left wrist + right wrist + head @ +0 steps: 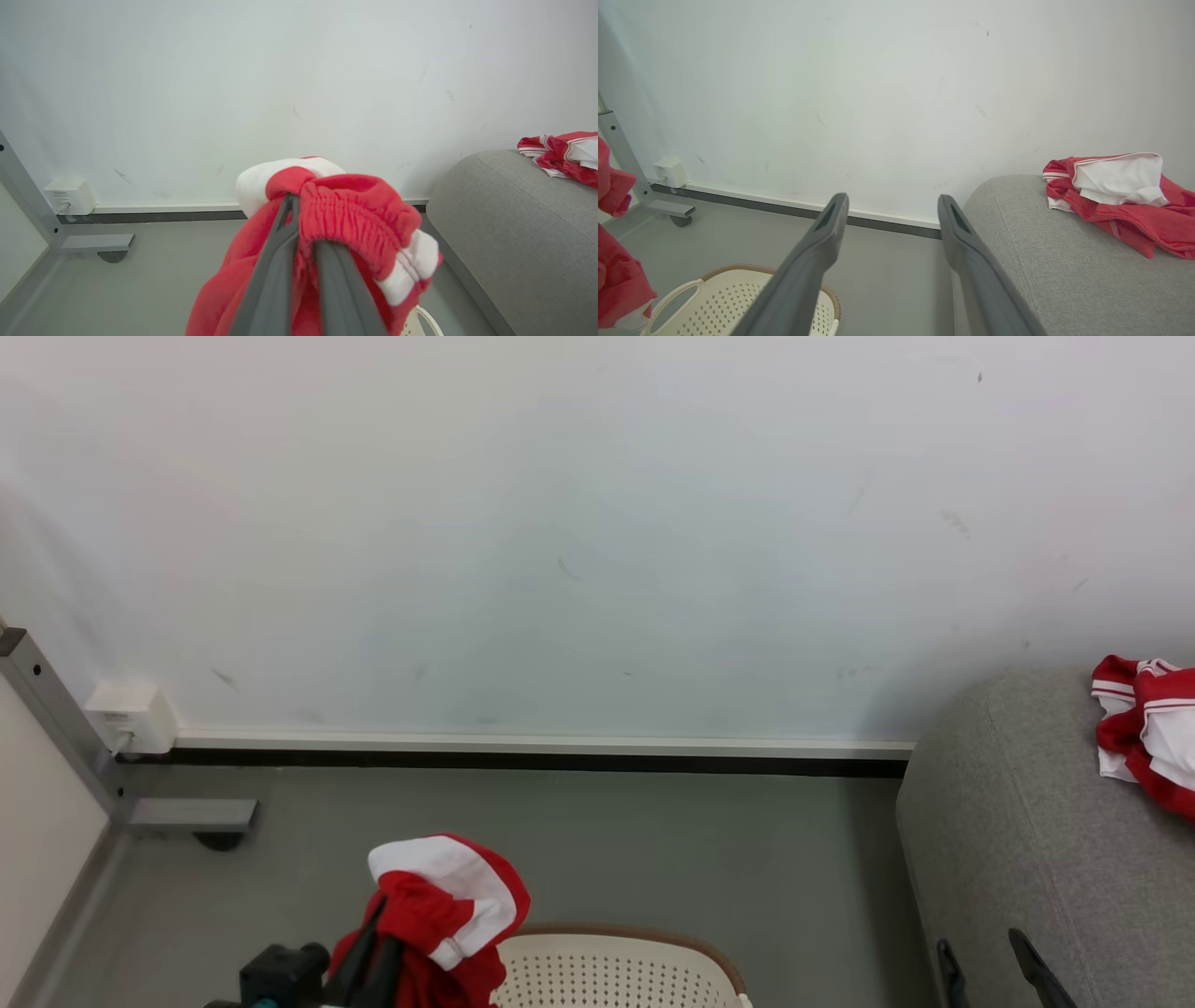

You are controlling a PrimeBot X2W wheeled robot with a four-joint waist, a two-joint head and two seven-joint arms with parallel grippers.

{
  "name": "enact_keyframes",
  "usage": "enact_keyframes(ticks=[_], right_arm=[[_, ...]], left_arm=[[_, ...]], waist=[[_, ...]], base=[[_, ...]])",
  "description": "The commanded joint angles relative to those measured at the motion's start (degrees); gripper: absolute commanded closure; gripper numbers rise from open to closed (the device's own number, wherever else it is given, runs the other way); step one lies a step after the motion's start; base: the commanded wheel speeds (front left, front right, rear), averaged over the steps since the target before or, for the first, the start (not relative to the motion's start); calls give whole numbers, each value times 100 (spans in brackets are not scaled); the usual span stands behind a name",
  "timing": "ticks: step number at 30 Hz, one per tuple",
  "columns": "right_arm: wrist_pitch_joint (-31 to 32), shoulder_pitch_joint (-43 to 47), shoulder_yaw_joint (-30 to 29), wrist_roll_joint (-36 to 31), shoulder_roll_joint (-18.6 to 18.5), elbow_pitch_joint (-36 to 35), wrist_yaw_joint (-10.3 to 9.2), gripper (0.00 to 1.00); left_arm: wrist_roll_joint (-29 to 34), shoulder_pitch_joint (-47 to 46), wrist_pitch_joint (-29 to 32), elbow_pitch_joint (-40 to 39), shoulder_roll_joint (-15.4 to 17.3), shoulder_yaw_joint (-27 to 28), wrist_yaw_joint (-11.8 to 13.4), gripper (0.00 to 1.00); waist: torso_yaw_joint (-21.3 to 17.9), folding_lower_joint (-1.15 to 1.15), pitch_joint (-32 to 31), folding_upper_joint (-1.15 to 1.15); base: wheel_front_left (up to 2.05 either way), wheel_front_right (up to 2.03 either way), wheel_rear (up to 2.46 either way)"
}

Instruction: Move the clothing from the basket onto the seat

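Note:
My left gripper (373,943) (301,224) is shut on a bunched piece of red and white clothing (439,905) (355,210), held in the air above the near left end of the cream basket (616,971) (738,269). An elastic red hem folds over the fingers. The same clothing shows at the left edge of the right wrist view (616,280). My right gripper (985,952) (892,203) is open with nothing between its fingers, close to the grey seat's (1027,821) (514,233) (1041,261) rounded end. Another red and white garment (1148,728) (560,151) (1120,196) lies on the seat.
A pale wall with a dark skirting strip runs across the back. At the left stand a grey metal frame foot on a caster (177,814) and a white socket box (131,714). Grey floor (653,840) lies between basket, wall and seat.

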Motion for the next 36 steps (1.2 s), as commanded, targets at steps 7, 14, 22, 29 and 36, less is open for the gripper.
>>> enact_keyframes(ticks=[7, 14, 22, 29, 36], right_arm=[[7, 34, 96, 40, 12, 8, -18, 0], [6, -197, 600, 164, -90, -167, -18, 0], [7, -757, 1995, 461, -404, -365, -18, 0], [7, -1333, 3132, 714, -575, -299, -17, 0], [7, -1816, 3862, 917, -617, -88, -17, 0]], left_arm=[[-100, 149, 70, -249, 80, -23, 70, 100], [-71, 12, 132, -504, 51, -174, -8, 100], [60, -248, 395, -1004, 3, -517, -150, 100], [122, -454, 629, -1233, -111, -922, -285, 100], [209, -670, 784, -1157, -317, -1471, -408, 100]], waist=[[-43, 1, 2, 0], [-69, 1, 43, 0], [-108, 1, 58, 0], [-124, 1, 93, 0], [-143, 1, 117, 0]], base=[[0, 0, 0], [0, 0, 0], [0, 0, 0], [0, 0, 0], [0, 0, 0]])
